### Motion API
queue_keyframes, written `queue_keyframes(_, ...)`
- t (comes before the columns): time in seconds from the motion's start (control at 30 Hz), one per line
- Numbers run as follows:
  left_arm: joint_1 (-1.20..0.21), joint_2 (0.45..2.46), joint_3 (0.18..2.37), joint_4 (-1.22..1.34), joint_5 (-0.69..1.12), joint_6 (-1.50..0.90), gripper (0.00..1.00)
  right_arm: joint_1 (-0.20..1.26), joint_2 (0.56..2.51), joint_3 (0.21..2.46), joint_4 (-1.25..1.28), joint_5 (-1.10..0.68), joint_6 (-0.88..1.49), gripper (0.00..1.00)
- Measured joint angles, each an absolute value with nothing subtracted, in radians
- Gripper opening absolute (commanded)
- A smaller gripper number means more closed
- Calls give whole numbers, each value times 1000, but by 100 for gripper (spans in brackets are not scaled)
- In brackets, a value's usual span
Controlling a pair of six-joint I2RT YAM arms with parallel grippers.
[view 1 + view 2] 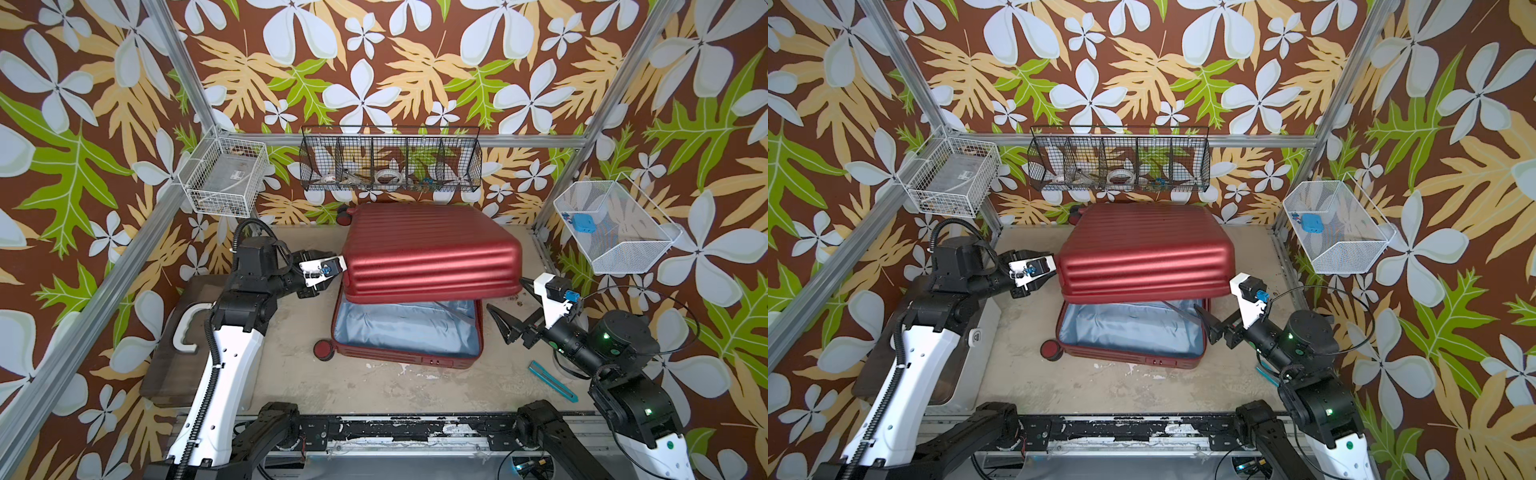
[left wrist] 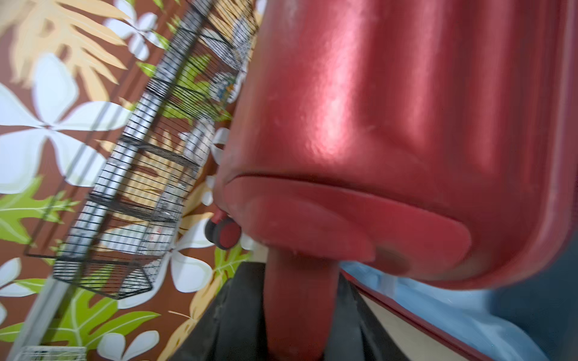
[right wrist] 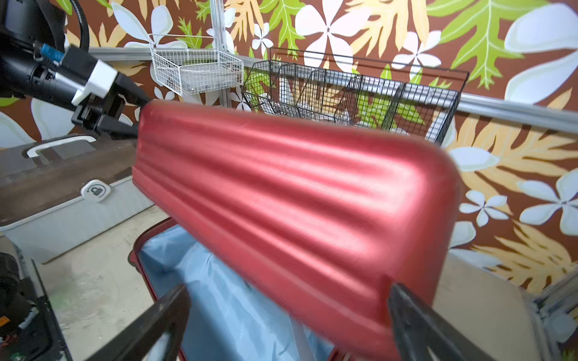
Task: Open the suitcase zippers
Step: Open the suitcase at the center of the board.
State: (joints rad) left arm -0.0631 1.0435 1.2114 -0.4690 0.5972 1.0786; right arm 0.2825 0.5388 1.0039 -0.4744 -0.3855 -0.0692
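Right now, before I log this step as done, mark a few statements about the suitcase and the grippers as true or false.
1. The suitcase has its lid raised, showing pale blue lining. True.
2. The right gripper is clamped on the lid. False: its jaws stand wide open beside the lid's corner.
3. The left gripper grips the lid's edge. True.
4. The brown box lies on the right arm's side. False: it lies beside the left arm.
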Motion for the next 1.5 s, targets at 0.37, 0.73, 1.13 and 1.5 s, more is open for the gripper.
queue_keyframes(0.37, -64, 1172, 1284, -144, 558, 789, 0, 351, 653, 949, -216, -255, -253, 100)
queue_keyframes(0.73, -64, 1325, 1481, -99, 539, 779, 0, 840, 915, 720, -36, -53, -234, 100)
queue_keyframes(1.13, -64, 1481, 1636, -62, 443, 826, 0, 855, 1182, 866, -25, 128, -49, 100)
queue_keyframes(1.5, -64, 1523, 1684, -47, 406, 828, 48, 718, 1498, 1472, 37, 120, 183, 72)
